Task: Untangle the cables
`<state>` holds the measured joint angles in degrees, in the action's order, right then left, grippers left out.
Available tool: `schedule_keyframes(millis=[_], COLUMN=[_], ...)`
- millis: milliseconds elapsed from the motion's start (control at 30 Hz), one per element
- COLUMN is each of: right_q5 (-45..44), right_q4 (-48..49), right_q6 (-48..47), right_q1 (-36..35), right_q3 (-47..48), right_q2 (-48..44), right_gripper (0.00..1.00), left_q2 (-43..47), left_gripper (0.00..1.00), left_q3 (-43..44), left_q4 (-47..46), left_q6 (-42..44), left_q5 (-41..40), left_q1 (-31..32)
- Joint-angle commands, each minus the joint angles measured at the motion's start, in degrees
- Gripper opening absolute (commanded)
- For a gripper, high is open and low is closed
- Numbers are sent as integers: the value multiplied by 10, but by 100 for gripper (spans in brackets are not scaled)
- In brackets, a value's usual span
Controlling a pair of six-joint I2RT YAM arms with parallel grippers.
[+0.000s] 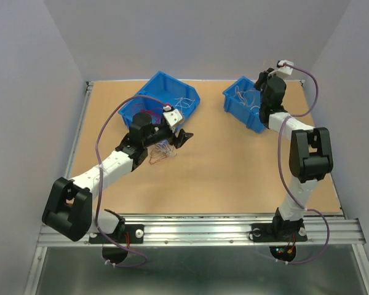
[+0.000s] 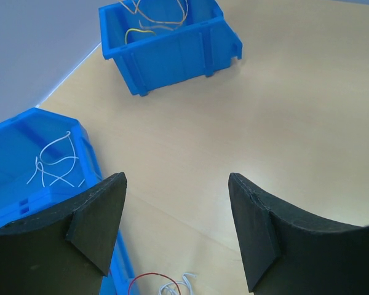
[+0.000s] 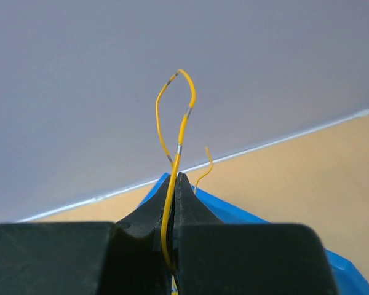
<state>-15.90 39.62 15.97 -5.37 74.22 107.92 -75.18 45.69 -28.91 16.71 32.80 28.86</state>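
Right tool [image 3: 175, 179] is clamped on one yellow cable [image 3: 183, 117] over bin [image 1: 240, 114], best released low inside; left tool [image 2: 176, 179] apart above bundle [image 1: 163, 152].

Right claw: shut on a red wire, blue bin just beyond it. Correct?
No. The right claw is shut on a yellow wire, not a red one, with the blue bin just beyond it. The right wrist view shows it.

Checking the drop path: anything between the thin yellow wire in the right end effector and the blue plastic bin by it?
Nothing visible: right end effector pinches the thin yellow wire just above the blue plastic bin.
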Motion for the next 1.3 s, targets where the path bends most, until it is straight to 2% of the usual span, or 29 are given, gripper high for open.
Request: schedule_keyframes(millis=[0,167,300,367,400,567,600,633,700,800,867,1067,1233,1267], right_q5=[-102,-154,-136,-108,-94,-82,-85,-86,-83,-60,-43,34,-51,-53], right_q4=[121,156,163,164,159,120,95,83,61,57,49,-75,-159,-168], right_q6=[-45,-78,-94,-97,-96,-92,-93,-95,-91,-74,-64,-58,-21,11], right_q1=[-4,-3,-4,-4,-4,-8,-9,-9,-9,-9,-9,-9,0,18], right_q3=[18,12,2,-23,-30,-58,-57,-56,-64,-99,-112,-87,-59,-56], right_q2=[18,43,51,38,25,0,-2,-8,-17,-50,-68,-115,-115,-112], right_gripper=[1,1,2,16,30,31,42,45,62,68,75,76,78,78], left_q2=[-5,0,6,6,8,10,13,12,13,11,8,6,5,4], left_gripper=[79,79,78,78,78,78,78,78,78,78,78,78,78,78], left_q3=[6,9,8,9,10,12,12,12,12,12,14,18,18,19], left_q4=[-25,-22,-20,-19,-18,-10,-8,-8,-6,-5,-4,3,5,6], left_q6=[9,10,8,6,7,6,6,6,10,13,14,19,24,24], left_q5=[11,9,10,10,11,11,11,10,9,6,2,-5,-10,-10], left_q1=[2,3,2,4,4,8,9,10,11,13,14,17,19,20])
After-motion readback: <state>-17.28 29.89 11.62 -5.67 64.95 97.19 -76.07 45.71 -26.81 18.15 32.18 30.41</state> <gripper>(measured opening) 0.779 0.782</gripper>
